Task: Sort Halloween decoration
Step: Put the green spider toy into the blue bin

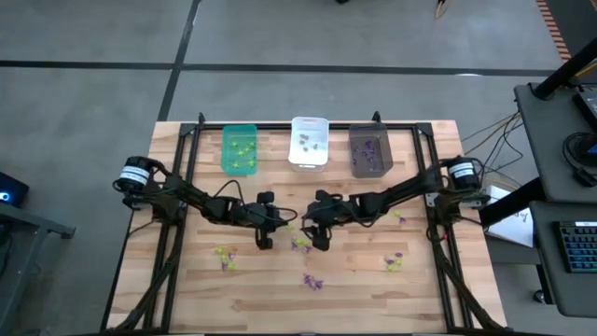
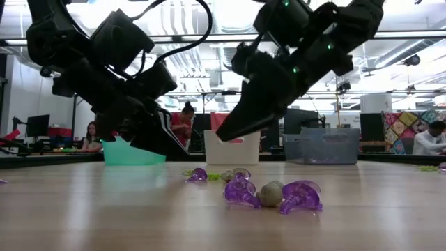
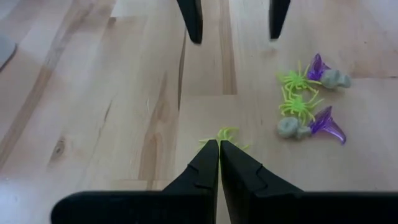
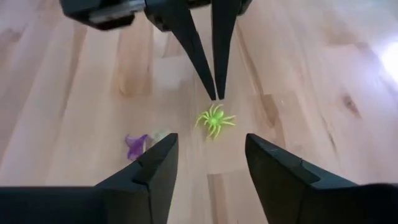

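The Halloween decoration is small trinkets scattered on the wooden table (image 1: 354, 289). A yellow-green spider (image 4: 215, 121) lies right at the tips of my left gripper (image 3: 219, 144), which is shut and slants down near the table's middle (image 1: 264, 235). My right gripper (image 4: 208, 149) faces it from the right, open, its fingers standing wide on either side of the line toward the spider and short of it. A cluster of green spiders, purple pieces and greyish lumps (image 3: 306, 106) lies just nearer the front edge (image 1: 300, 244). My left gripper has its shut fingertips (image 4: 214, 94) directly at the yellow-green spider (image 3: 225, 133). The tips cover the spider's middle in the left wrist view, and I cannot tell whether they touch it or pinch a leg.
Three bins stand in a row at the far edge: green (image 1: 239, 149), white (image 1: 309, 142) and dark grey (image 1: 370, 151), each with trinkets inside. More trinkets lie at the front left (image 1: 224, 255), front middle (image 1: 312, 281) and right (image 1: 394, 263). A black frame (image 1: 280, 127) borders the table.
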`<state>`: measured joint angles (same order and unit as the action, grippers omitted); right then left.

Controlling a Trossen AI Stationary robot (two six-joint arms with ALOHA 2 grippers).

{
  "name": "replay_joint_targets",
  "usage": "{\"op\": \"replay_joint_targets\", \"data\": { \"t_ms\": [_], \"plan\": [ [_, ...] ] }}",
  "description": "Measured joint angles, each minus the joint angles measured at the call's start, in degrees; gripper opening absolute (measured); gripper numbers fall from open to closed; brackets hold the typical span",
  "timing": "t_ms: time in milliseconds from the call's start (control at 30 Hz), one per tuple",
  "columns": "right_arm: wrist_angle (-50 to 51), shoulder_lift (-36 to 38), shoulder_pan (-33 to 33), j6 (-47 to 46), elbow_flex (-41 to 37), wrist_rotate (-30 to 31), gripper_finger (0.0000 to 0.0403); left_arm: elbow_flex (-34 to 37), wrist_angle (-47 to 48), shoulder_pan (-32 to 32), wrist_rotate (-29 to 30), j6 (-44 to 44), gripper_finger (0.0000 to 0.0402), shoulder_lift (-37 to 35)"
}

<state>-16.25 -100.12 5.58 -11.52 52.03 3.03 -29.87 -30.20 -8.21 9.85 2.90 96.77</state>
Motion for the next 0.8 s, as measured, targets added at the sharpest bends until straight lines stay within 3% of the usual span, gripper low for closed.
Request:
{"op": "replay_joint_targets", "data": {
  "t_ms": [467,800],
  "plan": [
    [-7.30,-7.04,-0.37,4.68,0.24,0.07,0.0070,0.04,-0.52,0.00,-1.85,0.84,0.0000,1.76],
    [-11.48,-10.31,-0.37,6.09,0.28,0.05,0.0048,-0.26,-2.75,-0.02,-1.65,1.26,0.0000,5.35]
  ]
}}
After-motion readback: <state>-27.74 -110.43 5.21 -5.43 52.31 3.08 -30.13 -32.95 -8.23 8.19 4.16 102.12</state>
